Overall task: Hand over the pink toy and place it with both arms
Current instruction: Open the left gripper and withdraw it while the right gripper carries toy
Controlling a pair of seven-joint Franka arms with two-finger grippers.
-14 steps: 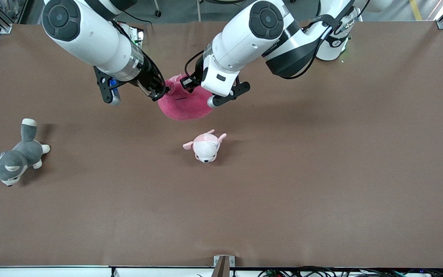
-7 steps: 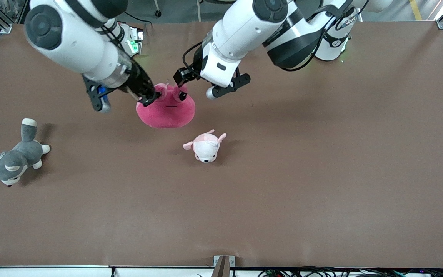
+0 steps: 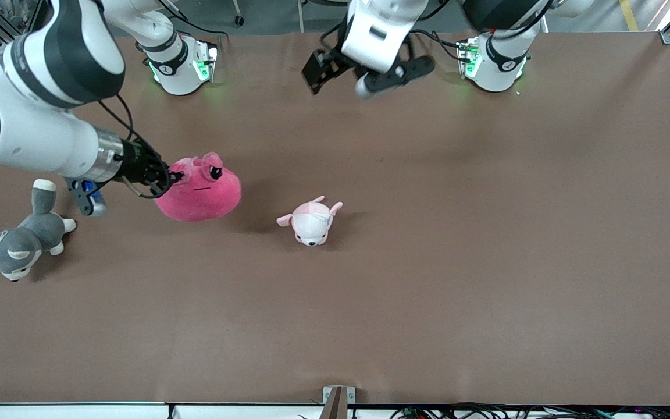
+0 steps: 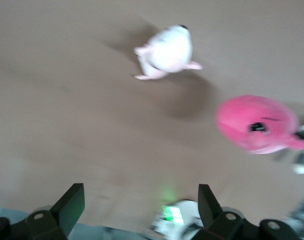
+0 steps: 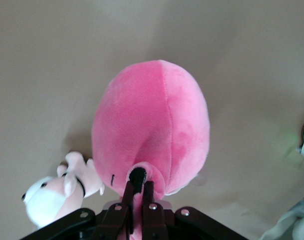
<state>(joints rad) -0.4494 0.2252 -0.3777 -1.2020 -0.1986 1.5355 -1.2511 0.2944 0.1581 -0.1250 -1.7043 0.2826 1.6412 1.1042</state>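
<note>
Handover looks finished: the pink toy [image 3: 198,192] now hangs from the right gripper [image 3: 167,177] alone, whose fingers are clamped on a pinch of plush at the toy's edge near one eye. It is carried high over the table [image 3: 486,262] toward the right arm's end, between the grey dog [image 3: 18,238] and the small white plush [image 3: 310,220]. The left gripper [image 3: 344,74] is over the table's edge by the arm bases, its fingers spread wide with nothing between them. What remains, I'd say, is the placing: lower the toy, let go, and lift away.
</note>
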